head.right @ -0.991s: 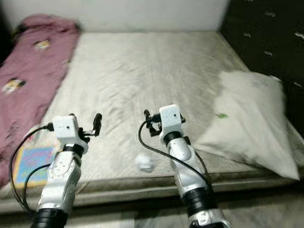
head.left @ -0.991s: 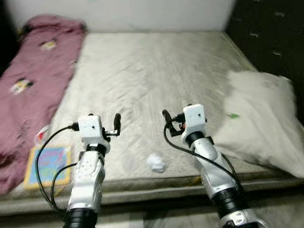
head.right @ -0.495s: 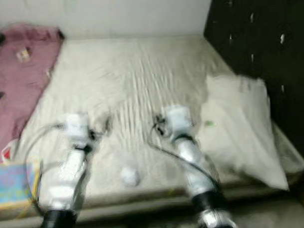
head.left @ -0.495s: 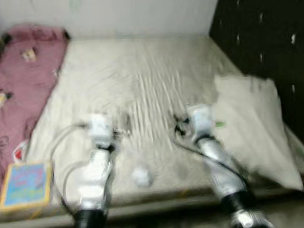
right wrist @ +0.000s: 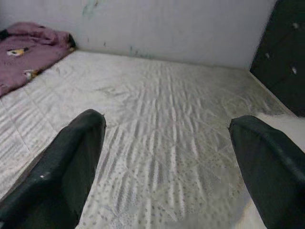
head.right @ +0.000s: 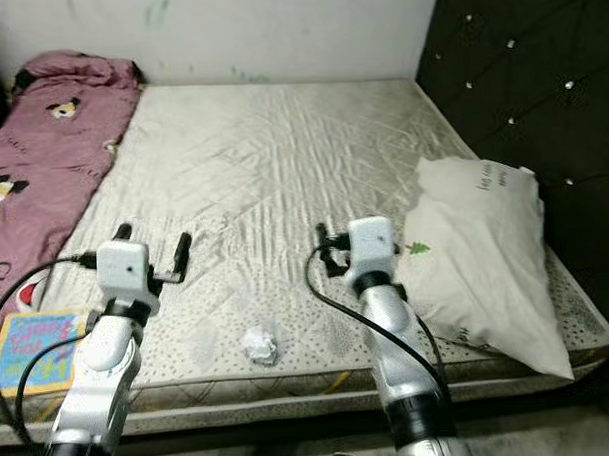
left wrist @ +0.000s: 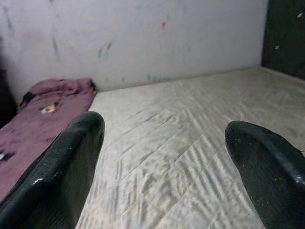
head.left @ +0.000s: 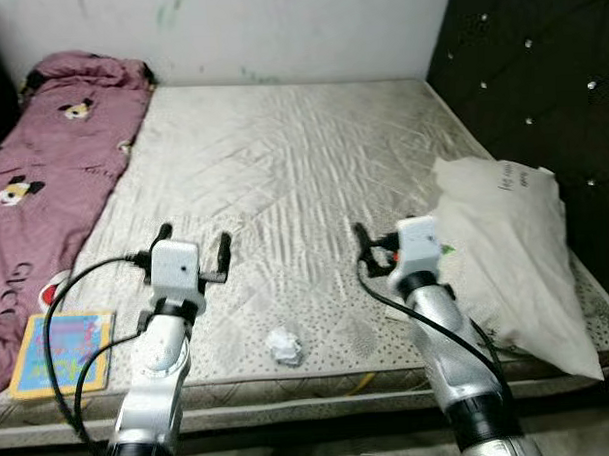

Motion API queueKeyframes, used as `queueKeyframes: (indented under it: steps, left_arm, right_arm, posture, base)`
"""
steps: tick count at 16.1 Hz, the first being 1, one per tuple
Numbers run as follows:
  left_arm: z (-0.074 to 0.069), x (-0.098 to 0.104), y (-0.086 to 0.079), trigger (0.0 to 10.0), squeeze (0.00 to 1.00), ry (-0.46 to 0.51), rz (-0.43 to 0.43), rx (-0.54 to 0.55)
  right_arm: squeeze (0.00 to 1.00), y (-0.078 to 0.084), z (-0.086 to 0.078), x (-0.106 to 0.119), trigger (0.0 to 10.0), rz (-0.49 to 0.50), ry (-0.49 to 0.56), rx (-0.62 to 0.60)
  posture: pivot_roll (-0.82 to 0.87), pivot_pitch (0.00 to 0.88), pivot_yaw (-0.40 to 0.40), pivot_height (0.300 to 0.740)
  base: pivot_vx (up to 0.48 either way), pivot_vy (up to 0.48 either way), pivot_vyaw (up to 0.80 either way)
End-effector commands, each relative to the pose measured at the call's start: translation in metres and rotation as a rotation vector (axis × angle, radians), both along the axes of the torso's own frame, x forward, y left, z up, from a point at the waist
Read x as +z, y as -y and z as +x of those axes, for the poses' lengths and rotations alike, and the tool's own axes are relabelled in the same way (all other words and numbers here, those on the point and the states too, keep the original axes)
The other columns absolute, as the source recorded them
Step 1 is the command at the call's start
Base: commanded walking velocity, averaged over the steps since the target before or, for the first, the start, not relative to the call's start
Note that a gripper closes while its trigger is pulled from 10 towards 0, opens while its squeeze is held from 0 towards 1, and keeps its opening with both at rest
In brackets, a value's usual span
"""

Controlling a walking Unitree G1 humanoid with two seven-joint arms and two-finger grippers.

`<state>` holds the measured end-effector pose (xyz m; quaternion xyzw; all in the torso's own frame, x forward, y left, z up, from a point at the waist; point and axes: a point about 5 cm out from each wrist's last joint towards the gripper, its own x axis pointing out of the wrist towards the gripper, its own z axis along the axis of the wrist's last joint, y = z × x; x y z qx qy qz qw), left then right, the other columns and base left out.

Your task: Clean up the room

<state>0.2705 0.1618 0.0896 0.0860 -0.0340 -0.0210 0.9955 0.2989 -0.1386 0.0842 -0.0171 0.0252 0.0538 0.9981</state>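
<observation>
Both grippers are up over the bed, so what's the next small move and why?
Probably lower the left gripper toward the crumpled paper ball. It lies loose near the mattress front edge, between the arms and slightly nearer the left one, and both grippers are open and holding nothing.

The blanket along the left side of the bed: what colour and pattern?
The blanket is dusty pink-maroon with cartoon mouse prints, clearest in the left eye view.

Pink blanket (head.left: 52,157) cut off at left edge; pillow (head.right: 480,252) print too small to read.
</observation>
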Motion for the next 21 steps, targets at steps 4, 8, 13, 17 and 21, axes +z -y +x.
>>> queueKeyframes:
  steps: [4,8,13,17,21]
  left_arm:
    - [-0.003,0.003,0.006,10.0,0.0,-0.003,-0.035,-0.02]
    - [-0.005,0.003,0.009,10.0,0.0,-0.02,-0.054,-0.052]
    - [0.0,0.003,0.001,10.0,0.0,-0.048,-0.095,0.017]
    - [-0.001,0.004,0.0,10.0,0.0,-0.043,-0.075,0.039]
    - [0.001,0.003,0.001,10.0,0.0,-0.054,-0.072,0.022]
  right_arm:
    - [0.0,0.003,0.0,0.001,10.0,0.026,-0.027,-0.019]
    - [0.0,-0.005,0.0,0.013,10.0,0.051,0.001,0.015]
    - [0.0,-0.014,-0.003,0.008,10.0,0.065,-0.023,0.051]
    - [0.0,-0.017,-0.004,0.008,10.0,0.071,-0.026,0.068]
    - [0.0,-0.021,-0.002,0.008,10.0,0.022,-0.017,0.093]
  posture:
    - [0.1,0.0,-0.029,0.74]
    - [0.09,0.0,-0.026,0.74]
    - [0.09,0.0,-0.027,0.74]
    - [0.09,0.0,-0.024,0.74]
    - [0.09,0.0,-0.02,0.74]
  base:
    - [0.0,0.0,-0.4]
    - [0.0,0.0,-0.32]
    - [0.0,0.0,0.0]
    - [0.0,0.0,0.0]
    - [0.0,0.0,0.4]
